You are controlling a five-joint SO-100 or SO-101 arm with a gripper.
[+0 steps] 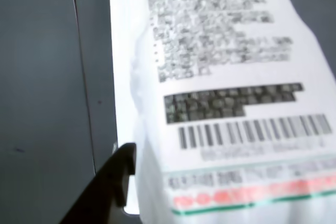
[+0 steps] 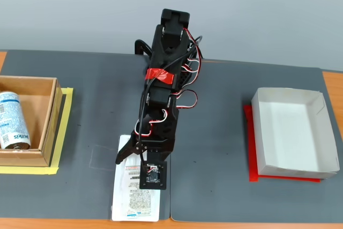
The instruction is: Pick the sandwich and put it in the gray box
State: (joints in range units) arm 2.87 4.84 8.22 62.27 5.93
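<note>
The sandwich (image 2: 136, 203) is a flat white package with a printed label and barcode, lying on the dark mat near the table's front edge. In the wrist view the sandwich (image 1: 226, 77) fills most of the frame, very close below the camera. My gripper (image 2: 132, 161) is low over the package's far end and open, one black finger (image 2: 121, 155) spread out past its left edge. The other finger (image 1: 114, 182) shows in the wrist view beside the package's left side; the first finger is hidden. The gray box (image 2: 292, 94), a shallow pale tray, stands empty at the right.
A brown cardboard box (image 2: 49, 116) at the left holds a white-and-blue can (image 2: 12, 119) and sits on yellow tape (image 2: 65, 112). A red sheet (image 2: 250, 148) lies under the gray box. The dark mat (image 2: 214, 148) covers the table between them.
</note>
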